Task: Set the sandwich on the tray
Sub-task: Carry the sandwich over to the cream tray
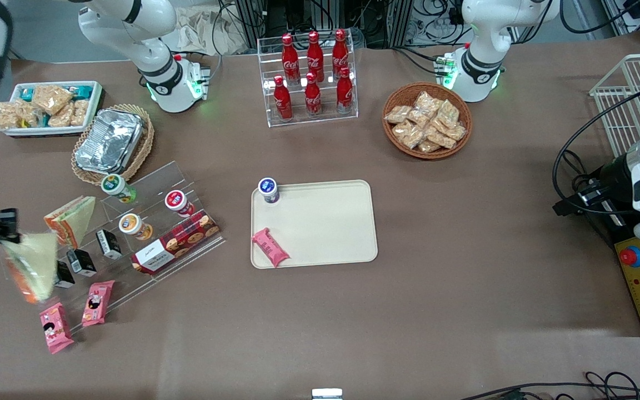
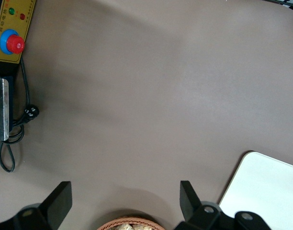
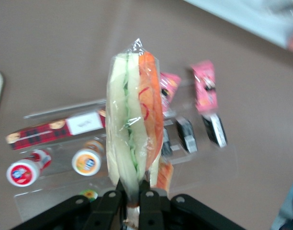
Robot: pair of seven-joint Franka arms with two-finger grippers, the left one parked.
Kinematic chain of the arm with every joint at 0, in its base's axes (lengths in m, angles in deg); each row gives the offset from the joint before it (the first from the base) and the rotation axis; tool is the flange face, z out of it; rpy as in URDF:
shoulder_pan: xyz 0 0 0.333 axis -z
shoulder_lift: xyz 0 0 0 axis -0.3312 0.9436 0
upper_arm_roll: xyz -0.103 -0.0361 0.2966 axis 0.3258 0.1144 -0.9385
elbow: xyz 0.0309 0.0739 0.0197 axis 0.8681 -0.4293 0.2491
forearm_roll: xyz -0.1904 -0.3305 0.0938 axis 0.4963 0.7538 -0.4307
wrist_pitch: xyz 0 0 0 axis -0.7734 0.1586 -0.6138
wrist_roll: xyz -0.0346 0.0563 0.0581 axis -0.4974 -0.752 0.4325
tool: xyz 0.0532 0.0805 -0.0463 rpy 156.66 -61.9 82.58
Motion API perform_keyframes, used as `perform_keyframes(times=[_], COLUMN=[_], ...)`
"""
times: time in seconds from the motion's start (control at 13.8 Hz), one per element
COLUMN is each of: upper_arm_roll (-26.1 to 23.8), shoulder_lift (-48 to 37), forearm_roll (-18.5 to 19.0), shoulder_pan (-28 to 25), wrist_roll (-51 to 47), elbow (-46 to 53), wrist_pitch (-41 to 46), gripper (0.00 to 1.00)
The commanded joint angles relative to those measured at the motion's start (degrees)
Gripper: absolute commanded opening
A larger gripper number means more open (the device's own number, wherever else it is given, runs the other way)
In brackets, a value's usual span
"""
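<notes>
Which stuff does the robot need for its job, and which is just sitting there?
Needed: sandwich, pinched in the gripper above the clear display stand; tray.

Just sitting: second sandwich, pink snack bar, yogurt cup, cola bottles, foil container.

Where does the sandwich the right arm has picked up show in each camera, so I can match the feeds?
Front view: the sandwich hangs lifted above the working arm's end of the table, beside the acrylic snack rack, gripper clamped on its wrap.
Right wrist view: sandwich stands edge-on, jaws shut on the wrap at the gripper.
Left wrist view: not in it.
Shared landmark: the red plaid cookie box.
</notes>
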Motion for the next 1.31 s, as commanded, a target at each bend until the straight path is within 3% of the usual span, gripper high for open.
perform_keyframes(times=[0.0,0.51,1.02,1.24], upper_arm_roll=[0.40,0.57,0.57,0.84], shoulder_lift=[0.30,5.91,17.16,19.10], forearm_roll=[-0.05,-0.32,-0.41,0.56], shoulder_pan=[-7.72,-23.37,-34.72,-38.68], wrist_roll=[6.46,19.47,19.75,20.97], elbow=[0.92,-0.04,-1.89,-3.38], wrist_pitch=[-2.41,-13.13,-28.33,-29.67], gripper=[0.00,0.00,0.00,0.00])
